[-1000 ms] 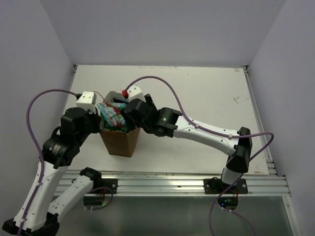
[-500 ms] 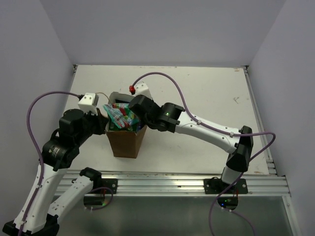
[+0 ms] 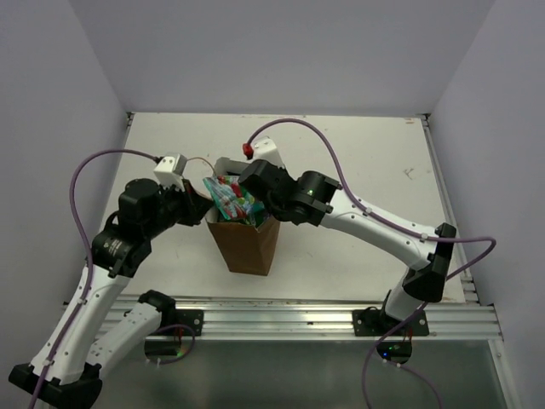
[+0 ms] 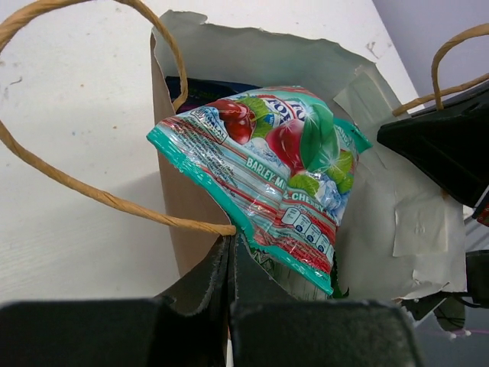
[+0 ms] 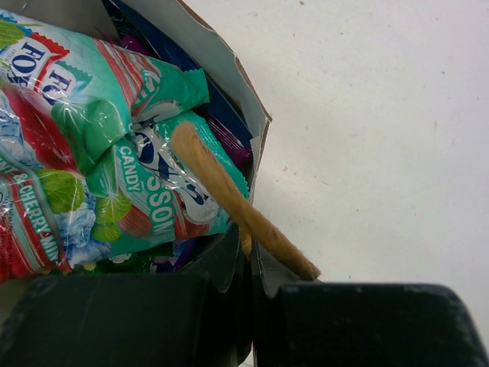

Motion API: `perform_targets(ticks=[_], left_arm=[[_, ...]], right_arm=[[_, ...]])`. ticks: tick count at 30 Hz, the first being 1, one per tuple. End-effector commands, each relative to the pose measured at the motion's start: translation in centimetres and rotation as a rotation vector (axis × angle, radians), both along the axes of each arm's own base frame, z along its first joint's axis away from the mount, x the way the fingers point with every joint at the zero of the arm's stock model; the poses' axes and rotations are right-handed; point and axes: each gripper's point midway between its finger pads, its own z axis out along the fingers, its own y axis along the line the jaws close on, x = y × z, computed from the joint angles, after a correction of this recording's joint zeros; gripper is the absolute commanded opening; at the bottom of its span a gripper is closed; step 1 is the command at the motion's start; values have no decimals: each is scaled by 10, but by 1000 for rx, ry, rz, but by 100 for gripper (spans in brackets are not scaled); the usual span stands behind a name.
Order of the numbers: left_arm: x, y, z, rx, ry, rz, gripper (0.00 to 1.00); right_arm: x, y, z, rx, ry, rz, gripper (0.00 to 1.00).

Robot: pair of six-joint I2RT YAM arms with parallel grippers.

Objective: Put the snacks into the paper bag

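The left gripper (image 4: 231, 264) is pinched tight on the near rim of the paper bag (image 4: 179, 206); a teal and red sweet packet (image 4: 267, 168) pokes out of the bag's mouth just ahead of it; the right gripper (image 5: 248, 264) is squeezed closed too, it seems on the other rim, though that edge is hard to see; a string handle (image 5: 229, 199) crosses just above its tips; more snacks (image 5: 145, 191) fill the bag to its left; the bag is upright between both grippers, with the white desk (image 3: 358, 162) around it.
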Motion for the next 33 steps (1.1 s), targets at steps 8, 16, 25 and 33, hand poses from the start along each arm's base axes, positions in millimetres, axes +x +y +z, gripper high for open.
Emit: perform_targets(ticks=[8, 16, 25, 33], left_arm=[[8, -65, 70, -196, -209, -121, 0], [10, -71, 54, -169, -191, -122, 0], [14, -78, 116, -191, -335, -150, 75], [26, -4, 177, -85, -456, 197, 76]], right_arm=[[17, -60, 43, 117, -103, -141, 0], [20, -69, -13, 72, -33, -163, 20], [17, -94, 68, 145, -138, -208, 80], [2, -138, 111, 138, -171, -345, 81]])
